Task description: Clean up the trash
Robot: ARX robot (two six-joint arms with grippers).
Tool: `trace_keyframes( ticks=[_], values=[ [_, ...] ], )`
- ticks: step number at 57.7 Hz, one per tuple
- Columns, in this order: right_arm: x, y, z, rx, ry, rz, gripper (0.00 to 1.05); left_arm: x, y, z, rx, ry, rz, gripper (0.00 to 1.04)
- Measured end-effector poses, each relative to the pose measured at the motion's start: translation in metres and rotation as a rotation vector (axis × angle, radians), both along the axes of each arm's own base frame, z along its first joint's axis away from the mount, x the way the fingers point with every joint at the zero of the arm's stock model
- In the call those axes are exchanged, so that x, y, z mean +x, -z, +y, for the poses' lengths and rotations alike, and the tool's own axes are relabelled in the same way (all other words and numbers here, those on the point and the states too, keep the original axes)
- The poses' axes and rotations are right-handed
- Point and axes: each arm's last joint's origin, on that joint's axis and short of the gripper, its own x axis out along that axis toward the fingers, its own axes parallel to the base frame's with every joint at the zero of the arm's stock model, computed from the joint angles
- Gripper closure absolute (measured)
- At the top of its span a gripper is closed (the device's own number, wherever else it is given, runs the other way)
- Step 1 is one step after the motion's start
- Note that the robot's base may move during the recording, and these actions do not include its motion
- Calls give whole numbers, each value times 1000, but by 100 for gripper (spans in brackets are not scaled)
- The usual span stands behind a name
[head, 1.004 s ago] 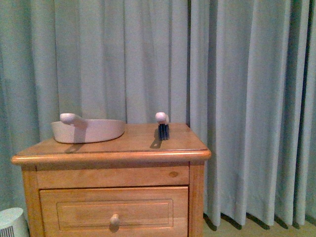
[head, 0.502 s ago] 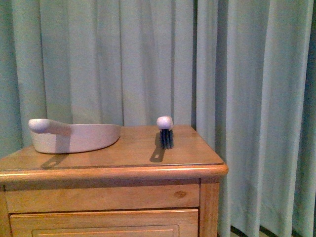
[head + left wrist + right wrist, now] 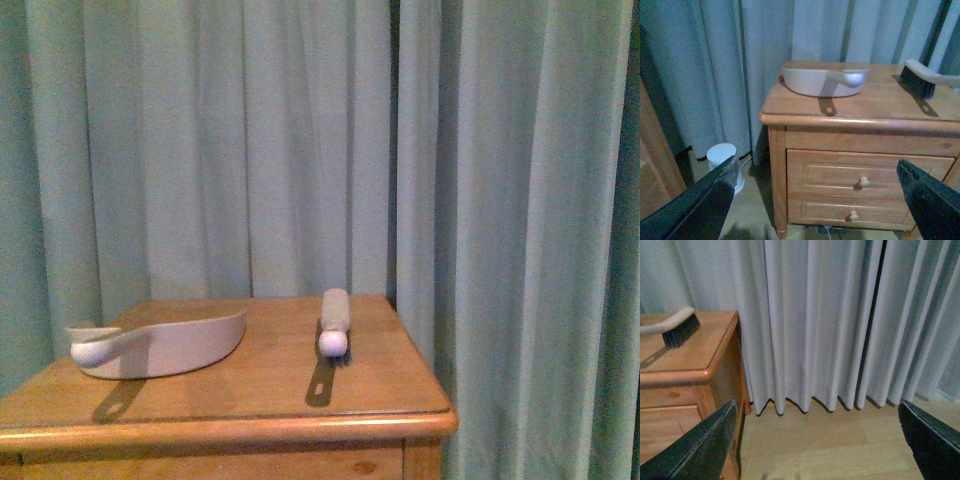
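No trash shows in any view. A pink dustpan lies on the wooden nightstand, with a pink-handled brush with dark bristles beside it. The left wrist view also shows the dustpan and the brush on the nightstand top. My left gripper is open, low in front of the nightstand's drawers, holding nothing. My right gripper is open over bare floor beside the nightstand, where the brush shows. Neither gripper appears in the front view.
Pale curtains hang behind and to the right of the nightstand. A small white cylindrical device stands on the floor left of it. Dark wooden furniture edges the left wrist view. Light wood floor lies under the right gripper.
The front view has risen and come closer: the nightstand top now shows from above, its drawers have dropped out of frame, and the brush now lies handle toward me.
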Motion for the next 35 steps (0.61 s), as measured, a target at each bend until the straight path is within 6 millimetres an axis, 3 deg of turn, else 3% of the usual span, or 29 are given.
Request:
trace_keyframes(
  ticks=[17, 21, 26, 35],
  values=[
    [0, 0, 0, 0, 0, 0, 7, 0, 0, 0, -4, 4, 7, 8],
    [0, 0, 0, 0, 0, 0, 7, 2, 1, -1, -139, 188, 209, 8],
    [0, 0, 0, 0, -1, 0, 7, 14, 1, -7, -277, 319, 411, 8],
    [0, 0, 0, 0, -1, 0, 7, 50, -30, -24, -147, 288, 482, 8]
  ],
)
